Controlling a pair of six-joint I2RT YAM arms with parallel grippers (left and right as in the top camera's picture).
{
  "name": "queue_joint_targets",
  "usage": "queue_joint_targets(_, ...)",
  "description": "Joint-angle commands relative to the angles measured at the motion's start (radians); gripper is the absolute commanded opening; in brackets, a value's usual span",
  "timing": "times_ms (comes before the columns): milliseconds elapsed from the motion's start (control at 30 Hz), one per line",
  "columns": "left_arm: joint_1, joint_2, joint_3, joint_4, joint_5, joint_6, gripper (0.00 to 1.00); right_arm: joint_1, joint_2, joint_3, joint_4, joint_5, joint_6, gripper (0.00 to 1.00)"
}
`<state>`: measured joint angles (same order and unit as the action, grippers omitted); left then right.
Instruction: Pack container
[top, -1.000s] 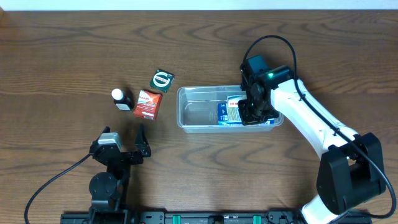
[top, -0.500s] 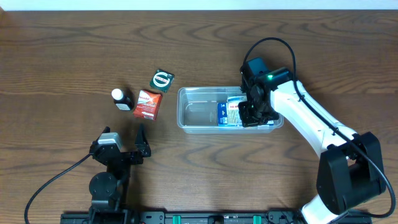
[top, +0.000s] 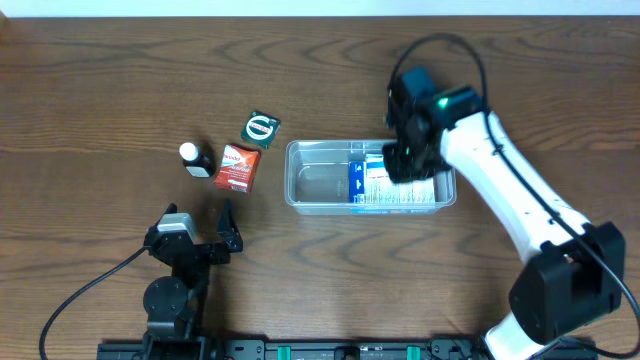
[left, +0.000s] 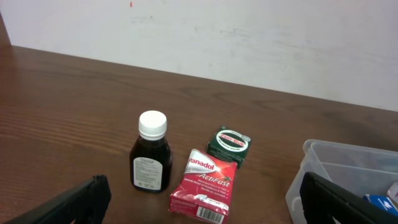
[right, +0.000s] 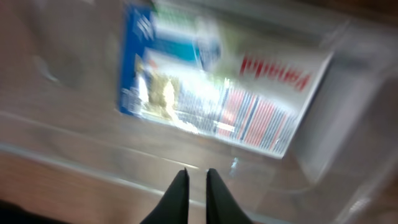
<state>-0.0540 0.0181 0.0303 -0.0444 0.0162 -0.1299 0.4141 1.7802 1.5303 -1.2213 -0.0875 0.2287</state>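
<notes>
Overhead, we see the tabletop carrying the container, a clear, rounded tub with a rim, set middle-right where we judge both arms can reach it. A blue-and-white packet lies flat in its right half, already packed. The right claw hangs over it, tips nearly pressed together on nothing. The left claw rests spread wide near the red packet, green packet and bottle, all outside the tub, not yet packed.
</notes>
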Motion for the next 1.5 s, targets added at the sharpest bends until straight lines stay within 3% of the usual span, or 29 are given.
queue_joint_targets(0,0.005,0.001,-0.026,-0.026,-0.008,0.006,0.98,-0.055,-0.013,0.156,-0.039,0.04,-0.025,0.18)
queue_joint_targets(167,0.005,0.001,-0.026,-0.026,-0.008,0.006,0.98,-0.194,-0.013,0.257,-0.042,0.064,-0.021,0.39)
queue_joint_targets(233,0.005,0.001,-0.026,-0.026,-0.032,0.023,0.98,-0.27,-0.013,0.258,-0.025,0.065,-0.006,0.63)
queue_joint_targets(300,0.005,0.001,-0.026,-0.021,-0.098,0.109,0.98,-0.345,-0.013,0.257,-0.019,0.065,-0.005,0.97)
queue_joint_targets(333,0.005,0.001,-0.026,-0.021,-0.103,0.131,0.98,-0.379,-0.013,0.256,-0.02,0.065,-0.005,0.99)
queue_joint_targets(600,0.005,0.002,-0.026,-0.021,-0.103,0.137,0.98,-0.581,-0.013,0.256,-0.02,0.065,-0.005,0.99)
queue_joint_targets(867,0.005,0.002,-0.026,-0.002,-0.092,0.124,0.98,-0.651,-0.013,0.256,-0.02,0.065,-0.005,0.99)
queue_joint_targets(1067,0.005,0.035,0.089,-0.099,0.152,0.121,0.98,-0.65,-0.013,0.256,-0.02,0.065,-0.005,0.99)
queue_joint_targets(1200,0.005,0.204,0.293,-0.22,0.153,0.134,0.98,-0.65,-0.013,0.256,-0.02,0.065,-0.005,0.99)
queue_joint_targets(1467,0.005,0.82,0.853,-0.603,0.16,0.156,0.98,-0.65,-0.013,0.256,-0.02,0.065,-0.005,0.99)
